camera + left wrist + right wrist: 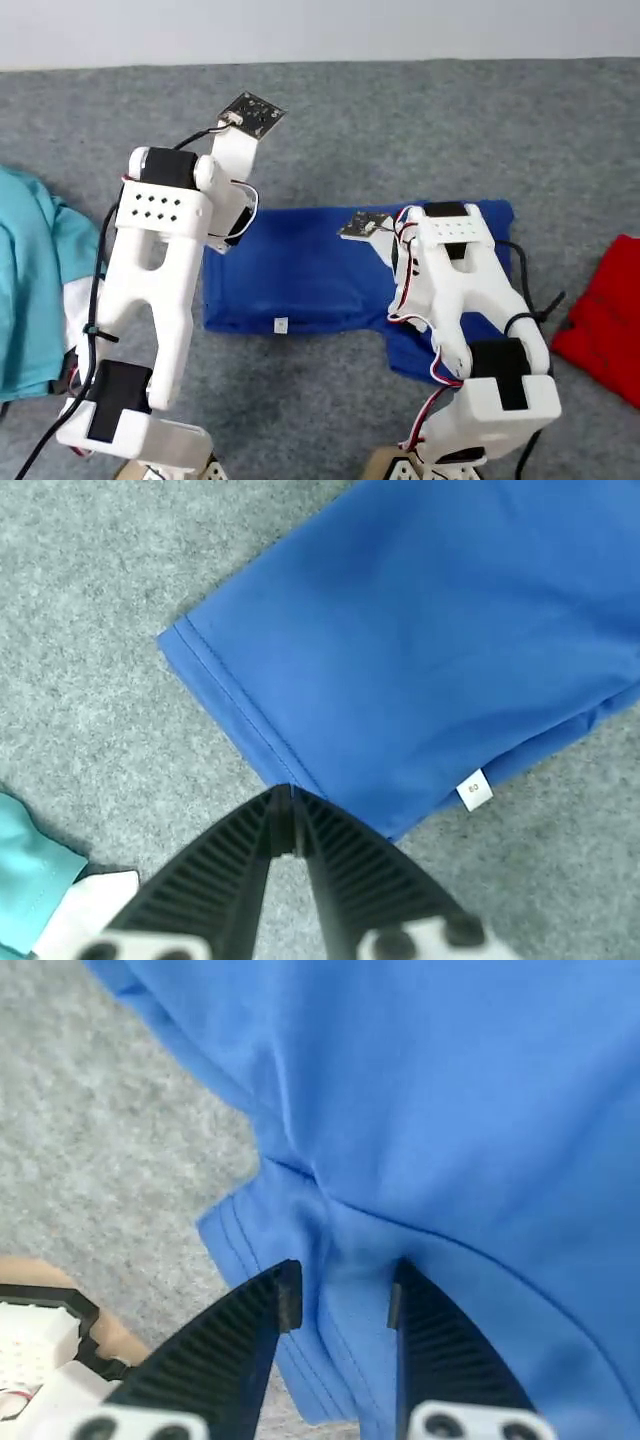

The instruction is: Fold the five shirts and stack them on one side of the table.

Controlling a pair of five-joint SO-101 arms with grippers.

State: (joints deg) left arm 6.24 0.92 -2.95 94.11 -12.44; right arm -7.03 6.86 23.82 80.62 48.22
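Blue shirt [290,270] lies mid-desk, its right part hidden under the right arm. Teal shirt [25,280] is cut off at the desk's left side, red shirt [610,310] at its right. Left end effector [290,805] is closed at the blue hem; can't tell if cloth is caught. Right end effector [342,1295] is open, low over a sleeve fold. Desk [400,130] has a grey felt-like cover.
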